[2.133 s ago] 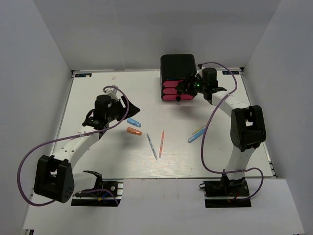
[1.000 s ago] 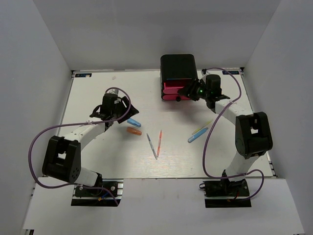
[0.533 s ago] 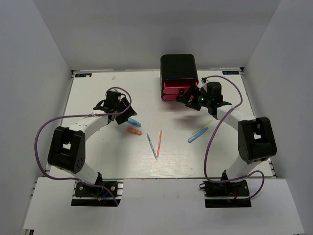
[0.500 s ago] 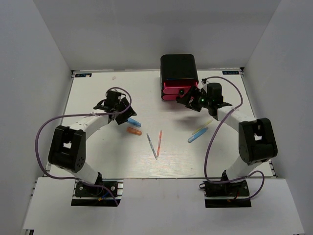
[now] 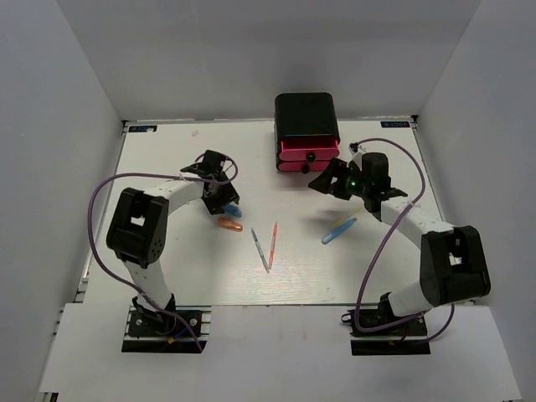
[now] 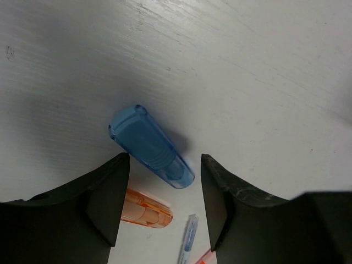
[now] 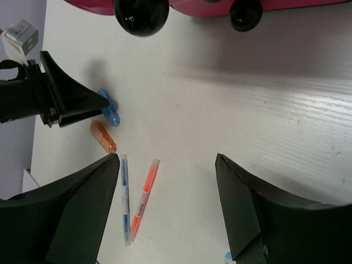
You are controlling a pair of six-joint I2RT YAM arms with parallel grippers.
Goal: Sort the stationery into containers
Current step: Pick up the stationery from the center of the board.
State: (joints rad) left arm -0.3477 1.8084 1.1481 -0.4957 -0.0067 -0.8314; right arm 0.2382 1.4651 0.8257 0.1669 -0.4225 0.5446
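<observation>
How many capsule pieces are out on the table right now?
2: the blue capsule under the open left gripper, and the orange capsule beside it. Others may be hidden.

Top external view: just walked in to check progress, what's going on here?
The left gripper hovers open over the blue capsule, a finger on either side, not gripping it. The right gripper is open and empty in front of the pink drawers. The orange capsule, pens and light-blue marker lie on the table.
</observation>
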